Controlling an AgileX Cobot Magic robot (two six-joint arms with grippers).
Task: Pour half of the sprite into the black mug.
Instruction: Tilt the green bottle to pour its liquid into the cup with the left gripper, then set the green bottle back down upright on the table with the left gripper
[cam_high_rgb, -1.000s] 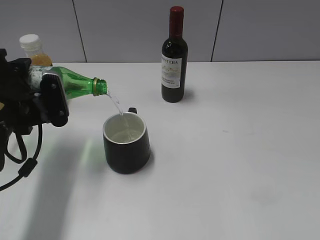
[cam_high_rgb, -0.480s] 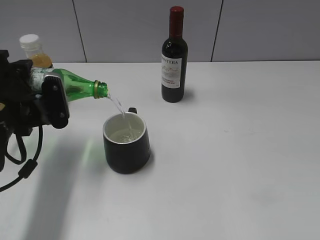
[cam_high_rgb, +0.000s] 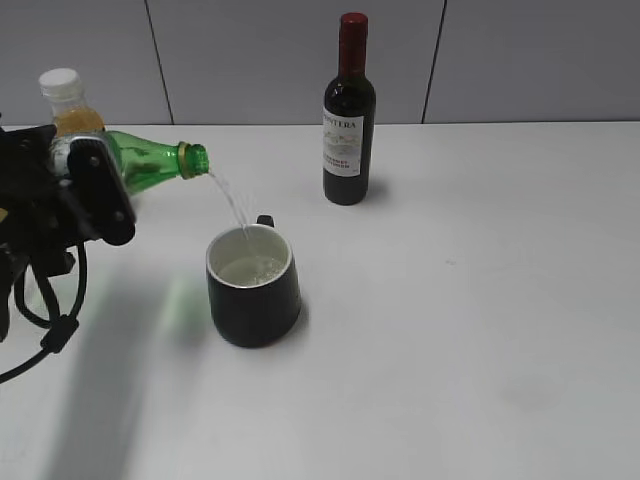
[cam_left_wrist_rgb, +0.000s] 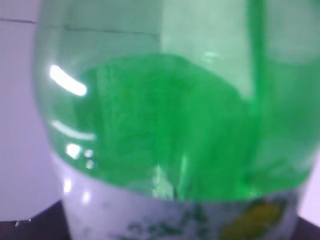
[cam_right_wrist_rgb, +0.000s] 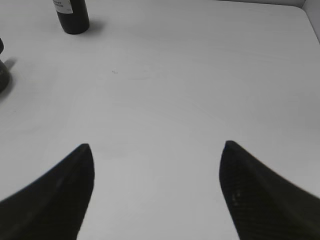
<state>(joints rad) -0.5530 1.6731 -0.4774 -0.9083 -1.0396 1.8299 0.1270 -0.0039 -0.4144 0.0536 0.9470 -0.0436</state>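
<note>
My left gripper (cam_high_rgb: 95, 190) is shut on the sprite (cam_high_rgb: 150, 165), a green plastic bottle held tipped to the right, its open mouth up and left of the black mug (cam_high_rgb: 254, 287). A thin clear stream falls from the mouth into the mug, which has a white inside, holds liquid and stands on the table. The bottle fills the left wrist view (cam_left_wrist_rgb: 175, 125), hiding the jaws. My right gripper (cam_right_wrist_rgb: 156, 150) is open and empty above bare table; it is out of the exterior view.
A dark wine bottle (cam_high_rgb: 349, 115) stands upright at the back, also in the right wrist view (cam_right_wrist_rgb: 71, 15). An orange juice bottle with a white cap (cam_high_rgb: 65, 100) stands behind my left arm. The mug's edge (cam_right_wrist_rgb: 3, 75) shows in the right wrist view.
The sprite's mouth has risen a little and moved slightly left. The stream still runs into the mug. The right gripper has not visibly moved.
</note>
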